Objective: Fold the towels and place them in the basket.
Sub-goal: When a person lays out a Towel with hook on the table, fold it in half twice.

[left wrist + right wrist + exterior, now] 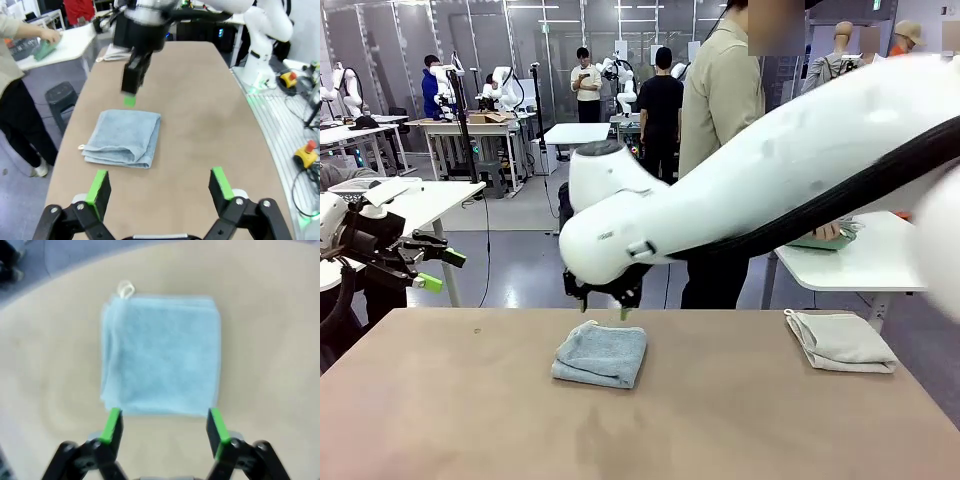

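A folded light blue towel (601, 355) (122, 137) (162, 355) lies on the brown table near its far edge, with a small loop at one corner. My right gripper (605, 303) (131, 87) (164, 422) hangs open just above the towel's far side, with nothing between its green pads. At the table's left end my left gripper (438, 270) (160, 187) is raised, open and empty, and points toward the blue towel. A folded cream-white towel (840, 340) (112, 52) rests at the far right. A person's hand holds a pale green towel (823, 238) (44, 49) on a side table. The basket is hidden.
The white side table (865, 262) (65, 47) stands beyond the brown table's far right corner, and the person stands beside it. My right arm (770, 190) spans the table from the right. A stool (61, 97) stands on the floor off the far edge.
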Controlling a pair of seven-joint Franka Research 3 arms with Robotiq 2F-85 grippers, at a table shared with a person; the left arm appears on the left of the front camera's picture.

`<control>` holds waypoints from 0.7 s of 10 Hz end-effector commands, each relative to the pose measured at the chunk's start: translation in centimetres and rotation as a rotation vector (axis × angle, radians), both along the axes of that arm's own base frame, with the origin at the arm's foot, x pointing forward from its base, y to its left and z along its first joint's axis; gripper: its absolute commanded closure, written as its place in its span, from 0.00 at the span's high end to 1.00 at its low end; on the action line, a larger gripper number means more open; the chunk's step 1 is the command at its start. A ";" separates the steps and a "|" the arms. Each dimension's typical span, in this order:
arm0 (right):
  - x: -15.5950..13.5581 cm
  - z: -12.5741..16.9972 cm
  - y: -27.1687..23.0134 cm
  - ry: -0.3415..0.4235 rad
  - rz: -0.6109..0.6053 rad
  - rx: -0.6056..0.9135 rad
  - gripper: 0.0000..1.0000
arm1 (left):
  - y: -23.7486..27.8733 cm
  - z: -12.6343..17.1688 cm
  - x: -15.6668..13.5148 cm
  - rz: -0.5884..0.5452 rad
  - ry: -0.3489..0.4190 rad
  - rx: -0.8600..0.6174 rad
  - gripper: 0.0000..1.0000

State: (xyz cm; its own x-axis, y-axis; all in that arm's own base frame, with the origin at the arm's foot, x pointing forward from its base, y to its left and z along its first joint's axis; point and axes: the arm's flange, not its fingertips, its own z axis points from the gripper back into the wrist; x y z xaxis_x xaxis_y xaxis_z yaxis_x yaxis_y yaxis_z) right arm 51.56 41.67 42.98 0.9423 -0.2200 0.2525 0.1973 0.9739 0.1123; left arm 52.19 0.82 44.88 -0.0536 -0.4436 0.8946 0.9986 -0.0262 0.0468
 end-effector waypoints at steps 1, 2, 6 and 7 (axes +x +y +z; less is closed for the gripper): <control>-3.9 2.2 -5.2 0.028 0.075 0.006 0.84 | -0.1 0.0 -0.4 -0.001 -0.011 0.004 1.00; -4.6 2.8 -6.3 0.024 0.086 0.012 0.84 | -0.1 0.0 -0.4 -0.001 -0.011 0.004 1.00; -4.5 3.8 -5.7 0.010 0.071 -0.008 0.84 | -0.1 0.0 -0.4 -0.001 -0.011 0.004 1.00; -4.5 3.8 -5.7 0.010 0.071 -0.008 0.84 | -0.1 0.0 -0.4 -0.001 -0.011 0.004 1.00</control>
State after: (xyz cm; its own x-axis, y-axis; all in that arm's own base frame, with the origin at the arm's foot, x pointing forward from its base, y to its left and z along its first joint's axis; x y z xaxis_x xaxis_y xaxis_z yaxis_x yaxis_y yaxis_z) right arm 46.59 35.31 46.75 0.9606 -0.1398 0.2401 0.1162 0.9871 0.1099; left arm 52.19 0.80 44.87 -0.0535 -0.4436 0.8946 0.9986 -0.0265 0.0466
